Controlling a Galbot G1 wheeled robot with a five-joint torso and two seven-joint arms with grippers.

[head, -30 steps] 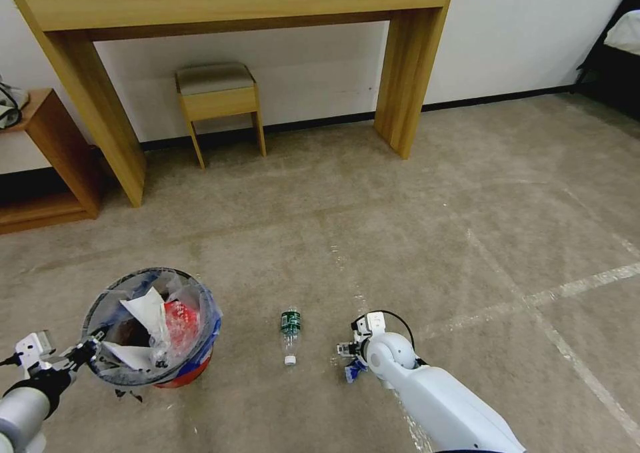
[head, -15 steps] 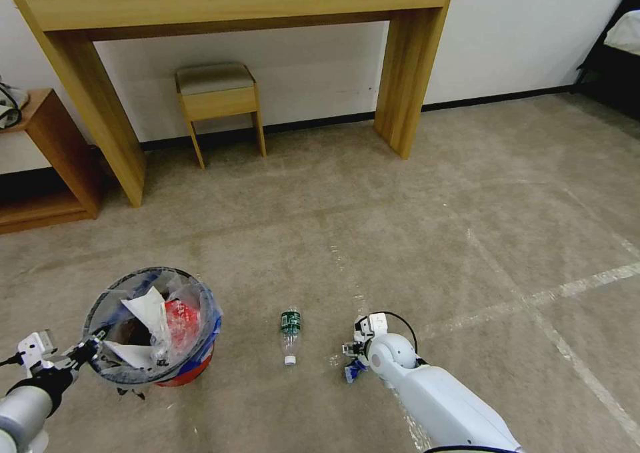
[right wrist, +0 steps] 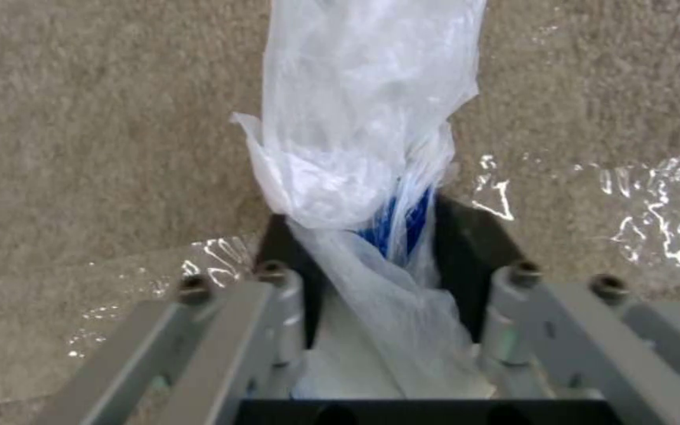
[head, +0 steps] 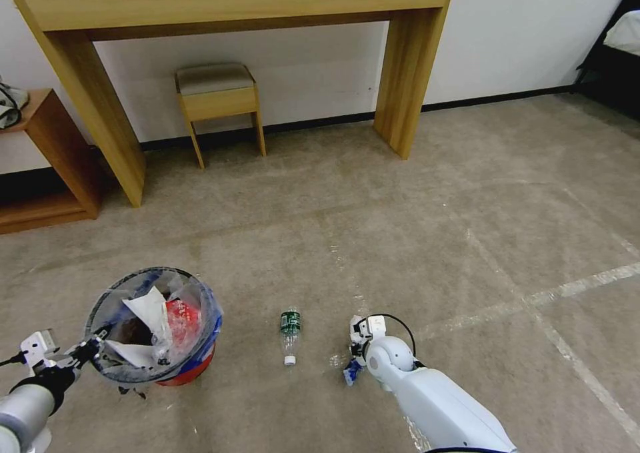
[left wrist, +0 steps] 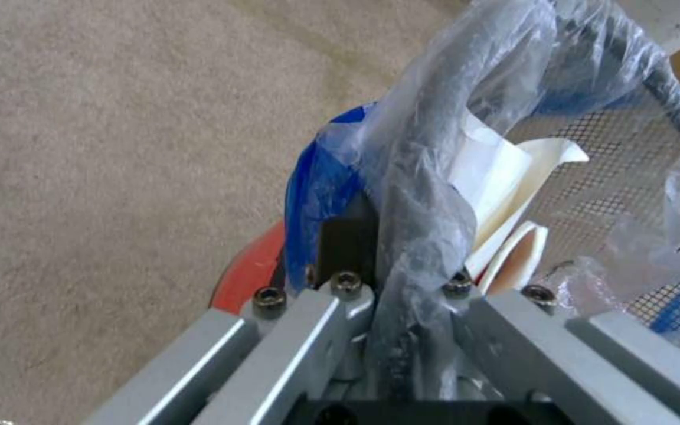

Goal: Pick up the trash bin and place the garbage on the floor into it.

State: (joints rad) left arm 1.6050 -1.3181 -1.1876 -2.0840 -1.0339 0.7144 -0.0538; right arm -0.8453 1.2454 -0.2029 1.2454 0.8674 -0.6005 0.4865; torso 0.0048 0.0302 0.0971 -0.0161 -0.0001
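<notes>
Trash bin: a small round bin (head: pixel 155 326) with a red base, a dark rim and mesh walls, lined with a crinkly clear-and-blue plastic bag. It sits low on the robot's left side, over the carpet.
Bin contents: white folded paper or insoles (head: pixel 148 310) stand up inside, next to a red crumpled wrapper (head: pixel 181 320).
Left gripper: the left gripper (head: pixel 92 350) is at the near edge of the bin. In the left wrist view (left wrist: pixel 391 260) its jaws are closed onto the bag-wrapped rim, one finger outside the wall and one inside.
Right gripper: the right gripper (head: pixel 351 366) is low over the carpet, to the right of the bottle. In the right wrist view (right wrist: pixel 372 260) its jaws are pinched on a bunched piece of clear plastic with blue stripes (right wrist: pixel 368 147); the black fingers press in from both sides.
Clear plastic in head view: a small blue-and-clear scrap (head: pixel 349 372) shows beside the gripper.
Bottle: a small clear bottle with a green label and white cap (head: pixel 289 335) lies on its side between bin and right arm, apart from both, with the cap toward the robot.
Floor: beige-grey carpet (head: pixel 400 226) crossed by worn whitish tape lines (head: pixel 580 283).
Background: a wooden desk (head: pixel 233 13) against a white wall, with a small stool (head: pixel 219 100) beneath.
</notes>
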